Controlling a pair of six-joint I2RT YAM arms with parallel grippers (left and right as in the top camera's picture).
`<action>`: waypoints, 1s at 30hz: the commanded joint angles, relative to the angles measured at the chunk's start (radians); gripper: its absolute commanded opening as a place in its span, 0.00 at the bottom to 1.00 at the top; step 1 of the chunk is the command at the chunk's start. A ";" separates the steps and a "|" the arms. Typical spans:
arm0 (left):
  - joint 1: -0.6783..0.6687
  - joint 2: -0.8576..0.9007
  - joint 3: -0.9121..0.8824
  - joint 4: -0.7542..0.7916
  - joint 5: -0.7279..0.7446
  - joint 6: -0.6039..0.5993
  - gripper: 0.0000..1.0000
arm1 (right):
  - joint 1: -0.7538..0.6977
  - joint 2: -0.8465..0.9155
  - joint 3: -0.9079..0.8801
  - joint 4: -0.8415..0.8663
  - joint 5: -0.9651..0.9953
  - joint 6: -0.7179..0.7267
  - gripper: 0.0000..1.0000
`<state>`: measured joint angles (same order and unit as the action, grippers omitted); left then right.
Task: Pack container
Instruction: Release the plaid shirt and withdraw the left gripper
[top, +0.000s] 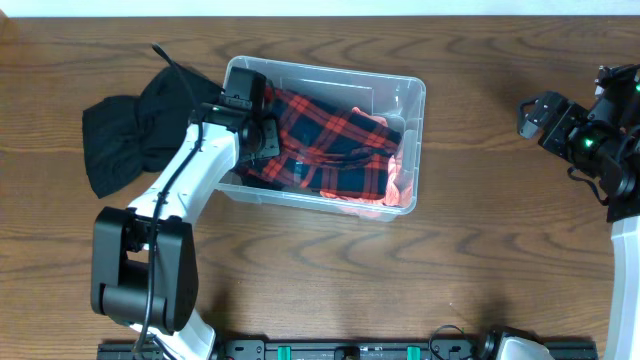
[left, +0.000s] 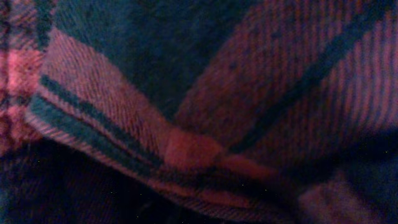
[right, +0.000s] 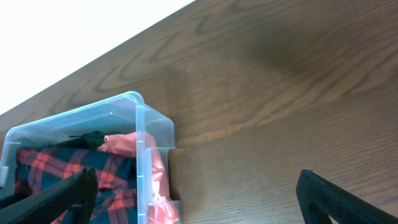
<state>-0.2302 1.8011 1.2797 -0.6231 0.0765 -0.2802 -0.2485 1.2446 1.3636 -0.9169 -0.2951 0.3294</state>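
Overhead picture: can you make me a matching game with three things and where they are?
Things:
1. plaid cloth
2. black cloth
3. right gripper

Places:
A. above the table, far to the right of the container
B. on the table, just left of the container
C. inside the container

Pairs: 1-C, 2-B, 3-A

White links (top: 195, 170), black joints (top: 140, 270), black fingers (right: 339, 199)
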 joint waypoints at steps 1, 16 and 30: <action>-0.002 0.035 -0.006 -0.028 0.047 0.013 0.21 | -0.006 -0.005 0.000 0.000 0.000 0.006 0.99; 0.307 -0.497 0.072 -0.161 -0.050 -0.099 0.80 | -0.006 -0.005 0.000 0.000 0.000 0.006 0.99; 0.925 -0.064 0.059 -0.188 0.502 -0.072 0.87 | -0.006 -0.006 0.000 0.000 0.000 0.006 0.99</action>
<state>0.6498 1.6611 1.3502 -0.8238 0.4110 -0.3649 -0.2485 1.2446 1.3636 -0.9165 -0.2951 0.3294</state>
